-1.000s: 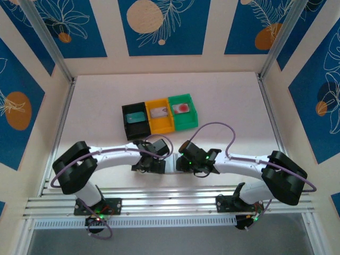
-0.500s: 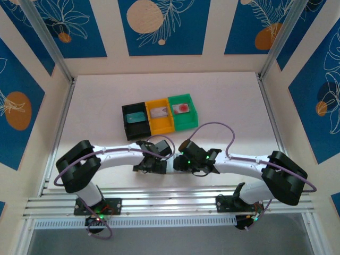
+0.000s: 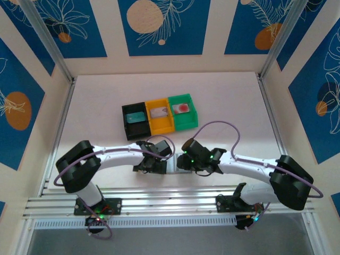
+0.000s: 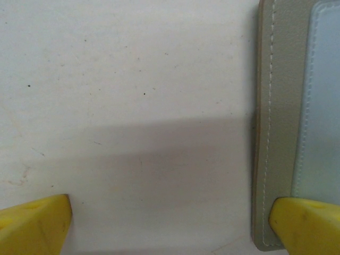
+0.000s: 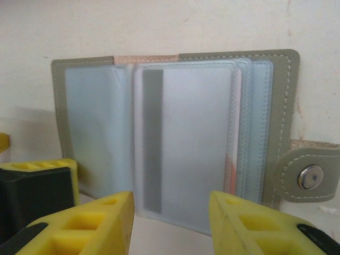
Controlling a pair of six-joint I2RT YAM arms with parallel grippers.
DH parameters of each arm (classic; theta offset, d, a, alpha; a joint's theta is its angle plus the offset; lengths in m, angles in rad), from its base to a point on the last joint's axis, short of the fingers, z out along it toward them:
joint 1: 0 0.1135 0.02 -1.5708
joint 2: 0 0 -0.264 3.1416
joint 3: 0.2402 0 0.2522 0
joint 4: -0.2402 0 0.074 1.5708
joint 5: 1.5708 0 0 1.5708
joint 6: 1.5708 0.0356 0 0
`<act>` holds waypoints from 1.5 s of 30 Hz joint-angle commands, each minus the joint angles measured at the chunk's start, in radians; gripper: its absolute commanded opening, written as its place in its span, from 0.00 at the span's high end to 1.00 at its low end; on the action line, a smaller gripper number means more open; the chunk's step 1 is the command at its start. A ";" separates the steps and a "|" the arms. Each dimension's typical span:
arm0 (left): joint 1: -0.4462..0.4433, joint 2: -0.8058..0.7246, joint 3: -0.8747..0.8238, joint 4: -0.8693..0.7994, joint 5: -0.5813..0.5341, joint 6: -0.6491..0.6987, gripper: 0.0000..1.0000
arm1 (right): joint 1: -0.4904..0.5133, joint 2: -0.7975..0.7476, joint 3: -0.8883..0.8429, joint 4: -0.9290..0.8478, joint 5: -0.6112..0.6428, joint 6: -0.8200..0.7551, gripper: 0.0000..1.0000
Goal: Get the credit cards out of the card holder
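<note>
Right wrist view: the grey-taupe, stitched folding card holder lay open and flat at mid-frame, its long axis running left to right and its snap tab pointing right. A greyish plastic card sat in a clear bluish pocket, dark stripe upright. The right gripper hovered at the lower edge, yellow fingers partly spread, seemingly pinching nothing. The left gripper stood spread wide, one finger over the holder's edge. The matte white table was backed by blue patterned wall panels.

We count three bins holding three credit cards, one each; at their six o'clock, one card holder with one more card inside.
</note>
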State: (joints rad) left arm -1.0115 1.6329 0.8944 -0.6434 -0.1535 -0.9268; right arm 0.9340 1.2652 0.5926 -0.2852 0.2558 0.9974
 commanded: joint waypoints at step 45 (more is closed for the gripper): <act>-0.025 0.075 -0.086 0.117 0.074 -0.003 0.00 | 0.052 0.102 0.022 0.185 -0.105 -0.034 0.66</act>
State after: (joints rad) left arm -1.0126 1.6306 0.8684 -0.6128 -0.1543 -0.9268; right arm 0.9623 1.3872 0.6224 -0.2462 0.2607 0.9749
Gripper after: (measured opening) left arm 0.996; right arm 0.345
